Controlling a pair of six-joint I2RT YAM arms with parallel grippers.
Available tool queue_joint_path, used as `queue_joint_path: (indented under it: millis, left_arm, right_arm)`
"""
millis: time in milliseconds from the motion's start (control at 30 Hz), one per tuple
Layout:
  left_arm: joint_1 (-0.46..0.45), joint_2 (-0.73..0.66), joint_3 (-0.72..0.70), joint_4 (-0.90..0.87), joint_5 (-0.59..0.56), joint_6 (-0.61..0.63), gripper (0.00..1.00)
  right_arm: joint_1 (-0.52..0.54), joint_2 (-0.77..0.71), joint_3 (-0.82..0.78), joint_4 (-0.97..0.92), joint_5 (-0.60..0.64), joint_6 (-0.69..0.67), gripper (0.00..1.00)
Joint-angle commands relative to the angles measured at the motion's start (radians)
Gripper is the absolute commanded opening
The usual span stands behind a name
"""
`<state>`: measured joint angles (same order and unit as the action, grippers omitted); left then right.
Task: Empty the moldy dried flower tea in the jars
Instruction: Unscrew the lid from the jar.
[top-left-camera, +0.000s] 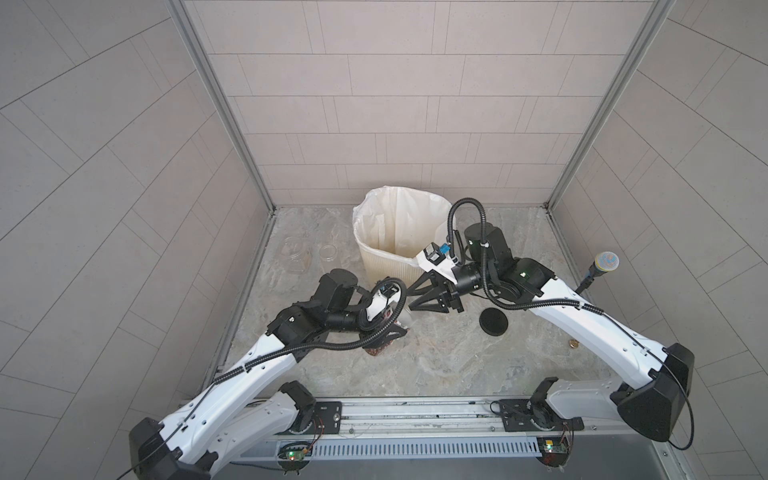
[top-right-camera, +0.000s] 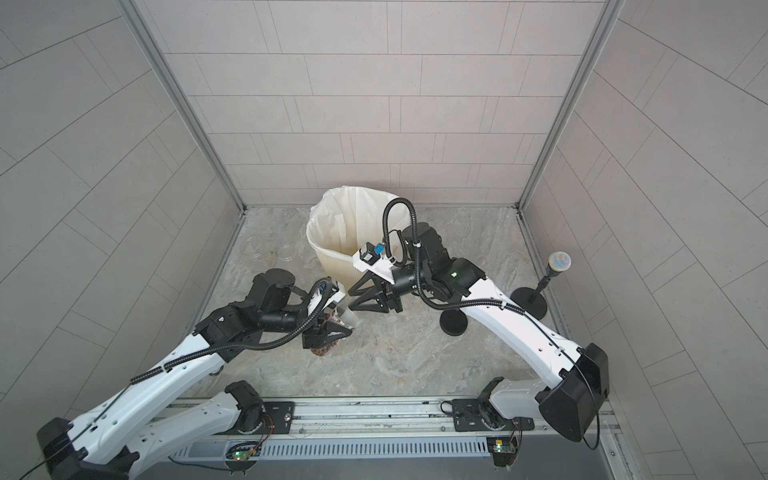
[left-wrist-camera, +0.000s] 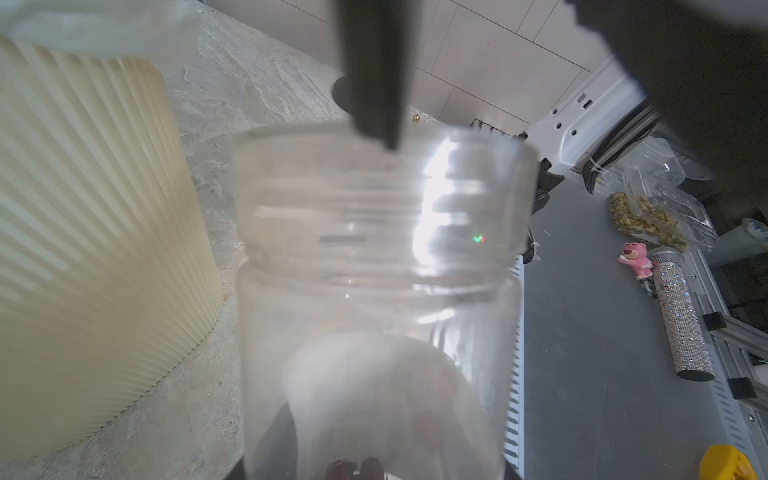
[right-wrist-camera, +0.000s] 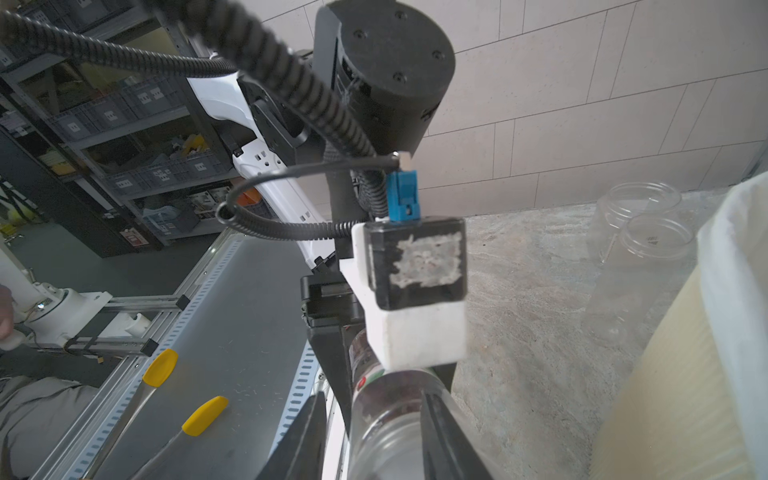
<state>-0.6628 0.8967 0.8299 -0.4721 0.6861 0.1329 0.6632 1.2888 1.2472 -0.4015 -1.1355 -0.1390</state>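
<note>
A clear jar (top-left-camera: 404, 321) with a red-white label lies tilted and lidless, its threaded mouth (left-wrist-camera: 382, 174) toward the bin. Moldy dried flower tea (top-left-camera: 376, 352), reddish-brown, fills its lower end, as the right wrist view confirms (right-wrist-camera: 395, 388). My left gripper (top-left-camera: 386, 337) is shut on the jar's body. At the neck, my right gripper (top-left-camera: 409, 298) is open; its jaws sit either side of the neck (right-wrist-camera: 374, 399), and one finger (left-wrist-camera: 374, 83) reaches the rim. Two empty clear jars (top-left-camera: 296, 254) (top-left-camera: 328, 251) lie at the far left.
The cream ribbed bin (top-left-camera: 386, 266) with a white liner stands just behind both grippers. A round black lid (top-left-camera: 493, 321) lies on the stone floor under the right arm. A small stand with a patterned ball top (top-left-camera: 604, 264) is at the right wall, and a small gold item (top-left-camera: 574, 344) lies nearby.
</note>
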Motion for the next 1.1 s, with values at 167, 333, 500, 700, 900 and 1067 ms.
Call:
queue_joint_path:
  millis: [167, 333, 500, 700, 900, 1067]
  left_arm:
    - [0.011, -0.084, -0.084, 0.297, -0.057, 0.017, 0.35]
    - [0.011, -0.071, -0.08, 0.268, -0.024, 0.029, 0.35]
    - [0.011, -0.079, -0.083, 0.247, -0.034, 0.044, 0.35]
    - [0.011, -0.071, -0.083, 0.241, -0.05, 0.053, 0.35]
    - [0.011, -0.059, -0.077, 0.243, -0.047, 0.056, 0.35]
    - [0.012, -0.053, -0.074, 0.24, -0.045, 0.054, 0.35]
  right_arm:
    - [0.013, -0.019, 0.038, -0.078, 0.025, 0.035, 0.52]
    - [-0.013, -0.019, 0.063, -0.076, 0.104, 0.07, 0.58]
    - [-0.03, -0.019, 0.069, -0.091, 0.177, 0.098, 0.76]
    - [-0.03, -0.005, 0.11, -0.185, 0.225, 0.102, 0.91]
    - [-0.03, 0.043, 0.175, -0.302, 0.266, 0.077, 0.92]
    - [-0.024, 0.086, 0.226, -0.358, 0.296, 0.066, 0.93]
